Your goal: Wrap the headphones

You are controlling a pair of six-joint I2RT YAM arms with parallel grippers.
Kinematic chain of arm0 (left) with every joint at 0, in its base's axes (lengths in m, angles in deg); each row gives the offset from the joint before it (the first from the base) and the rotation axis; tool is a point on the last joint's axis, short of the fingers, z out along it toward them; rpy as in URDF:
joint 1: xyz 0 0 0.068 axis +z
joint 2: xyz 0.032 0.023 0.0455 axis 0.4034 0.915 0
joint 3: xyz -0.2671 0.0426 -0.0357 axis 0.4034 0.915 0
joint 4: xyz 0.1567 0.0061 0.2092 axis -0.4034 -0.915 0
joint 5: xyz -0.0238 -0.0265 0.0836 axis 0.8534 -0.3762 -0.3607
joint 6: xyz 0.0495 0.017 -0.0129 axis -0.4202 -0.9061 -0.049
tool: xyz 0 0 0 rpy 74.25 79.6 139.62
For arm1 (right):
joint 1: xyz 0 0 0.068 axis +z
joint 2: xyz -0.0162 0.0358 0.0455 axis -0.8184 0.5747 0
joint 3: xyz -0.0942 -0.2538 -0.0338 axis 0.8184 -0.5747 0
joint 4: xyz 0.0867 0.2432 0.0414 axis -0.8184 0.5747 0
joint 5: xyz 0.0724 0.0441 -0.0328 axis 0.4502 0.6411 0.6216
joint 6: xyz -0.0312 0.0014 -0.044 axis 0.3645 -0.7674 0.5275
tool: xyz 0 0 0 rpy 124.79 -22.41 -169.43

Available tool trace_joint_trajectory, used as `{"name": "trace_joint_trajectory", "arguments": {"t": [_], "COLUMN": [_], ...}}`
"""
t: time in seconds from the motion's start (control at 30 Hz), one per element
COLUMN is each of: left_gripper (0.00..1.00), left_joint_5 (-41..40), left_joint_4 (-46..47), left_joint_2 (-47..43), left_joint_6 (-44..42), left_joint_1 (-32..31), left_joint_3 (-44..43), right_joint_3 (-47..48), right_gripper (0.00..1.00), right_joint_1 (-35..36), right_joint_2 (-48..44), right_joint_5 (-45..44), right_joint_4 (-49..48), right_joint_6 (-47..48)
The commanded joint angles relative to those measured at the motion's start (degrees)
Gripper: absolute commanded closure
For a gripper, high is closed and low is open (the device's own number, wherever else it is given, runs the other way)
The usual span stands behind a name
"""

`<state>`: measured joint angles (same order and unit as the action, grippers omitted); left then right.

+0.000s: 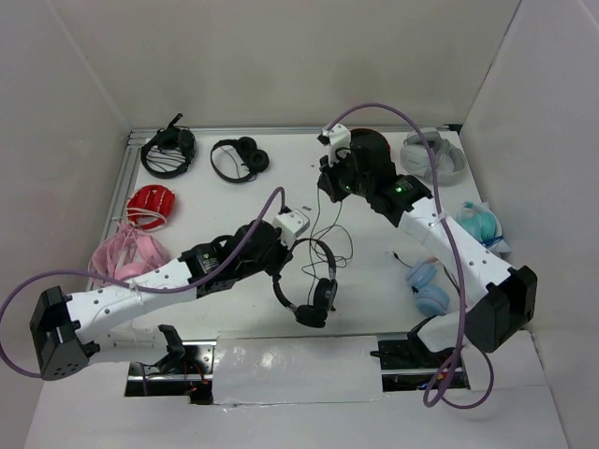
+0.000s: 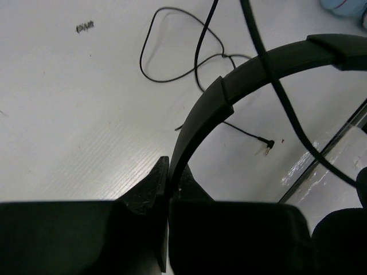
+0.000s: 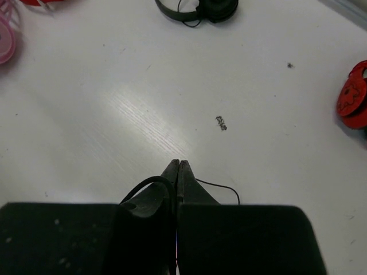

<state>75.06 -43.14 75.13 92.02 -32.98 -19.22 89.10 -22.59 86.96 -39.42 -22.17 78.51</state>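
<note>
The black on-ear headphones (image 1: 314, 281) hang tilted just above the table near its front middle, ear cups low. My left gripper (image 1: 279, 269) is shut on their thin headband (image 2: 258, 63); in the left wrist view the jaws (image 2: 170, 166) pinch the band's lower end. Their thin black cable (image 1: 320, 220) runs up to my right gripper (image 1: 327, 185), which is shut on it above the table's back middle. In the right wrist view the gripper (image 3: 179, 164) has the cable (image 3: 148, 184) looping out beside its fingertips. The cable's plug (image 2: 268, 146) lies on the table.
Other headsets lie around the edges: a black pair (image 1: 239, 157) and a black mic headset (image 1: 168, 150) at the back left, red (image 1: 152, 204) and pink (image 1: 126, 254) ones at left, grey (image 1: 432, 154), teal (image 1: 482, 223) and blue (image 1: 429, 285) ones at right.
</note>
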Motion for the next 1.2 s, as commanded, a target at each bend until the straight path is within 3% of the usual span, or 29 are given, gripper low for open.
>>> {"name": "trace_joint_trajectory", "arguments": {"t": [0.0, 0.13, 0.23, 0.4, 0.63, 0.83, 0.9, 0.97, 1.17], "left_gripper": [1.0, 1.0, 1.0, 1.0, 1.0, 1.0, 1.0, 1.0, 1.0], "left_joint_5": [1.2, 6.4, 6.0, 4.2, -1.3, -6.6, -8.8, -8.3, -9.6], "left_joint_4": [3.3, 4.1, 3.7, 2.0, -4.5, -8.5, -8.5, -9.7, -13.8], "left_joint_2": [-3.9, -7.1, -8.3, -8.0, -3.2, 0.8, 2.0, 3.0, 7.2], "left_joint_6": [-1.6, -2.7, -1.7, 1.8, 3.9, 5.1, 4.1, 4.1, 5.5], "left_joint_1": [-0.4, -0.7, -0.7, -0.7, -0.8, -0.7, -0.6, 0.4, 8.6], "left_joint_3": [-4.9, -9.0, -12.4, -19.0, -32.9, -41.3, -43.1, -44.8, -50.3], "right_joint_3": [-5.1, -11.1, -15.8, -21.3, -26.5, -32.9, -36.9, -40.8, -48.6], "right_gripper": [1.0, 1.0, 0.99, 0.76, 0.62, 0.68, 0.79, 1.0, 1.0], "right_joint_1": [-2.8, -3.2, -3.1, -1.9, 1.2, 2.8, 3.3, 3.7, 3.7], "right_joint_2": [-0.9, -0.6, -1.2, -1.7, -0.2, 2.7, 3.0, 2.8, -0.2], "right_joint_5": [8.8, 14.7, 17.8, 25.8, 29.2, 30.3, 29.6, 28.1, 18.6], "right_joint_4": [-7.5, -12.3, -17.3, -24.7, -36.1, -45.8, -49.6, -53.3, -53.7], "right_joint_6": [-1.3, -1.9, -2.7, -3.1, -7.6, -13.0, -14.9, -17.6, -25.6]}}
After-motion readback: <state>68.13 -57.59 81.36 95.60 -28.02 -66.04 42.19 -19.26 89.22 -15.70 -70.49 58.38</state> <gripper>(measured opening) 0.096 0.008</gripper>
